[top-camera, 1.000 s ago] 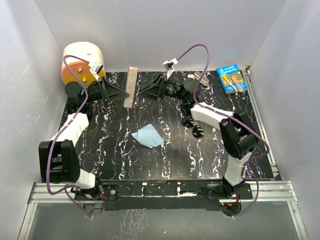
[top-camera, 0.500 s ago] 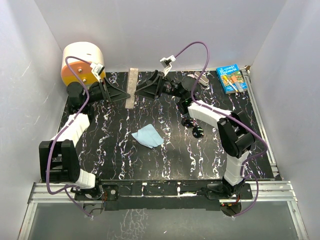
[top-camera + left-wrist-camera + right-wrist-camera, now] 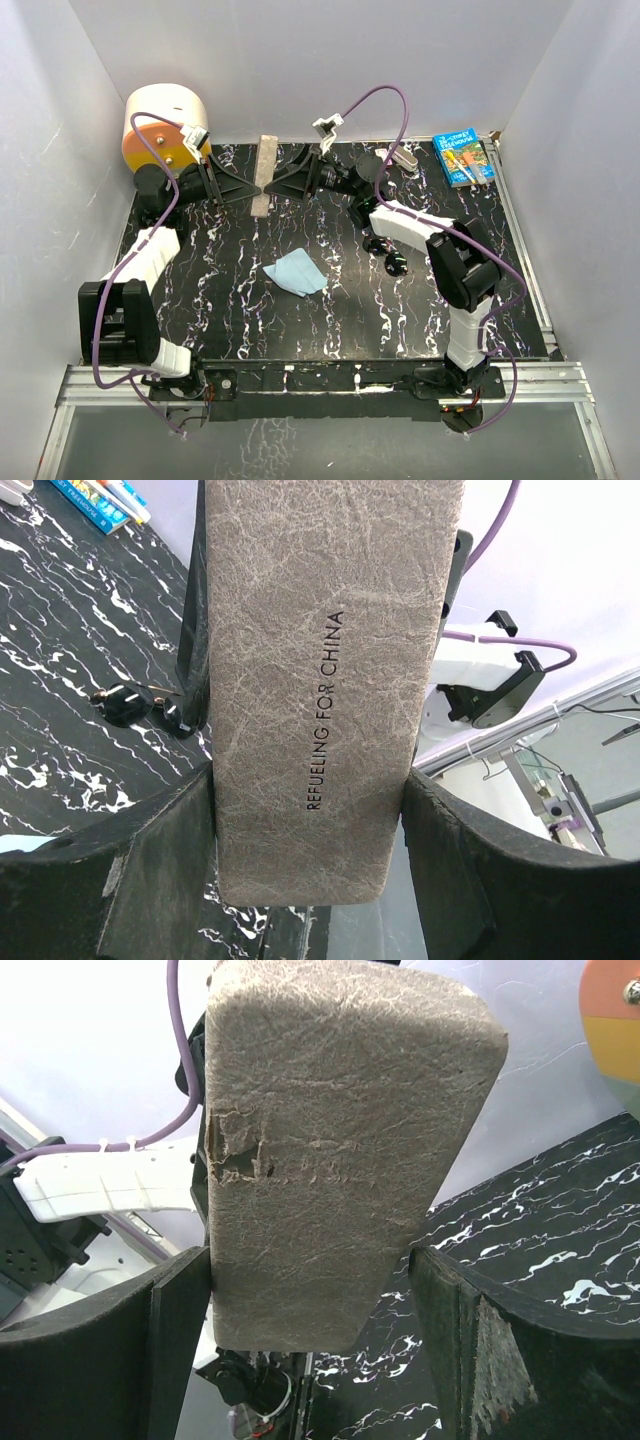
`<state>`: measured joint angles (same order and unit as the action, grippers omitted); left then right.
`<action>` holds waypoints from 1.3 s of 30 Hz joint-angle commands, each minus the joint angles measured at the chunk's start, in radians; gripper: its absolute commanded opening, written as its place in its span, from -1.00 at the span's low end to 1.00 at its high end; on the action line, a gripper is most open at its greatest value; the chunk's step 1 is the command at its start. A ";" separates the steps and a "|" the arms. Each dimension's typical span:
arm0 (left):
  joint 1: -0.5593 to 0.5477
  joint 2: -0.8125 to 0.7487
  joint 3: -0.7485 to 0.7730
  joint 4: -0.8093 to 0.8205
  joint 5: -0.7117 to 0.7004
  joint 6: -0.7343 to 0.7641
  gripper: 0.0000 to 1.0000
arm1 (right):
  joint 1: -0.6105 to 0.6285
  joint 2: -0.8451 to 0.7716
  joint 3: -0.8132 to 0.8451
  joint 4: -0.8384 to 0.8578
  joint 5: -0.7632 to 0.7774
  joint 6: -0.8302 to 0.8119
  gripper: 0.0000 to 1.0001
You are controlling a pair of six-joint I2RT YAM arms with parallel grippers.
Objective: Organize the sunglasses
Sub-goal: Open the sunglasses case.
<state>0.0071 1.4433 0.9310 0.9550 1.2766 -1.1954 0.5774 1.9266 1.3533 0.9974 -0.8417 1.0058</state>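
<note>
On the near table, cloth (image 3: 297, 272): well apart from both arms, so little risk; light blue, soft, a flat creased square.
Sunglasses (image 3: 390, 264): lie on the table close beside the right arm, to the right of the cloth; the arm could sweep them if it comes lower. Glossy black, roundish lenses, thin arms.
Left gripper (image 3: 248, 190): clamps the case across its width.
Case (image 3: 263, 165): could twist or slip if it is pushed off-centre; grey-brown, leathery grain, long with rounded corners, one torn patch.
Right gripper (image 3: 277, 185): jaws wide around the case, not gripping.
</note>
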 commanded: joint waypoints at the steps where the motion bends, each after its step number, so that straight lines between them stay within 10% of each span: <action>1: -0.007 -0.064 0.020 0.083 -0.002 -0.026 -1.00 | 0.011 0.014 0.052 0.076 0.003 -0.027 0.69; 7: -0.007 -0.063 0.024 0.075 -0.001 -0.023 -1.00 | 0.011 0.028 0.078 0.111 0.006 0.001 0.69; 14: -0.008 -0.067 0.028 0.074 0.003 -0.024 -1.00 | 0.012 0.012 0.054 0.121 0.013 0.013 0.26; 23: -0.008 -0.060 0.042 0.108 0.002 -0.067 -1.00 | -0.001 0.054 0.063 0.223 0.007 0.135 -0.82; 39: -0.008 0.013 0.019 0.435 -0.089 -0.357 -1.00 | -0.040 0.294 0.104 0.779 0.134 0.685 -0.85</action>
<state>0.0044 1.4715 0.9306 1.1526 1.2461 -1.4315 0.5663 2.1326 1.4490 1.4200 -0.7853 1.4921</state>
